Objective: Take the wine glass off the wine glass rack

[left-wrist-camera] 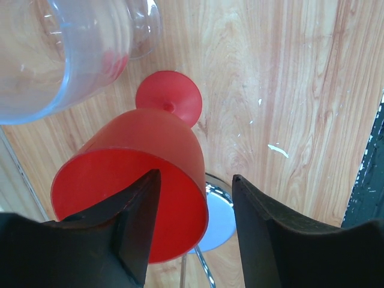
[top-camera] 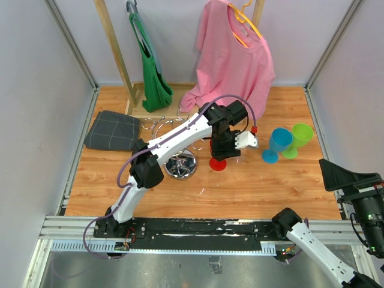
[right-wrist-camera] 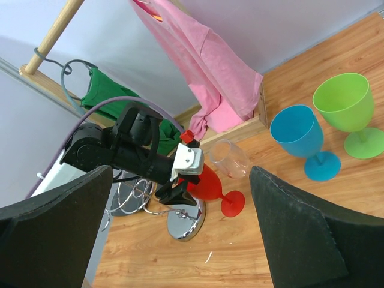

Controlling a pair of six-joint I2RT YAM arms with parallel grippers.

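A red wine glass (top-camera: 217, 163) stands upright, its foot on the wooden table just right of the wine glass rack. The rack has a round chrome base (top-camera: 180, 165) and wire rings (top-camera: 157, 126). My left gripper (top-camera: 224, 149) is at the glass's rim. In the left wrist view one finger (left-wrist-camera: 129, 228) is inside the red bowl (left-wrist-camera: 144, 150) and the other (left-wrist-camera: 264, 228) stands outside with a gap, jaws open. A clear glass (right-wrist-camera: 231, 157) stands beside it. My right gripper (right-wrist-camera: 180, 169) is open and empty, far to the right (top-camera: 339, 174).
A blue glass (top-camera: 277, 144) and a green glass (top-camera: 298, 139) stand at the right. A folded grey cloth (top-camera: 113, 130) lies at the left. A green bag (top-camera: 153, 78) and a pink shirt (top-camera: 234, 54) hang from a wooden rail at the back.
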